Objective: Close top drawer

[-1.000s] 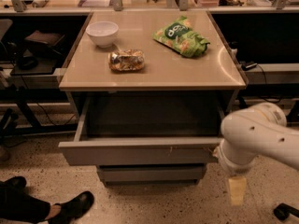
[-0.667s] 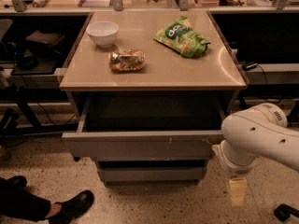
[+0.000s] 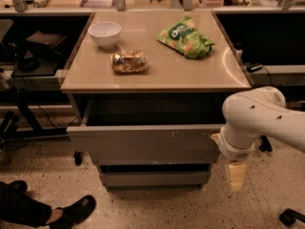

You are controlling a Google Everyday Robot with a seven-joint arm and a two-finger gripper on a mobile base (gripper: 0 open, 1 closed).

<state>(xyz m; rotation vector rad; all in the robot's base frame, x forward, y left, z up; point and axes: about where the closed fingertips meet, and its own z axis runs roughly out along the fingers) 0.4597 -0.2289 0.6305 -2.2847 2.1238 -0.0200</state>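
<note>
The top drawer [image 3: 143, 144] is a wide grey drawer under the tan table top. It stands partly open, and its dark grey inside [image 3: 147, 111] shows behind the plain front. Small pale scratches mark the front right of centre. My white arm [image 3: 252, 118] reaches in from the right. My gripper [image 3: 237, 176] hangs below the arm's wrist, just right of the drawer front's right end and a little lower, pointing at the floor.
On the table top [image 3: 200, 73] sit a white bowl [image 3: 105, 34], a shiny snack packet [image 3: 129, 61] and a green chip bag [image 3: 186, 37]. A lower grey drawer front [image 3: 152, 178] is shut. A person's black shoe [image 3: 71, 211] lies bottom left. A chair caster [image 3: 291, 217] stands at the bottom right.
The top drawer's front has slid back toward the cabinet, so less of its inside shows. My arm and gripper have moved toward the cabinet with it.
</note>
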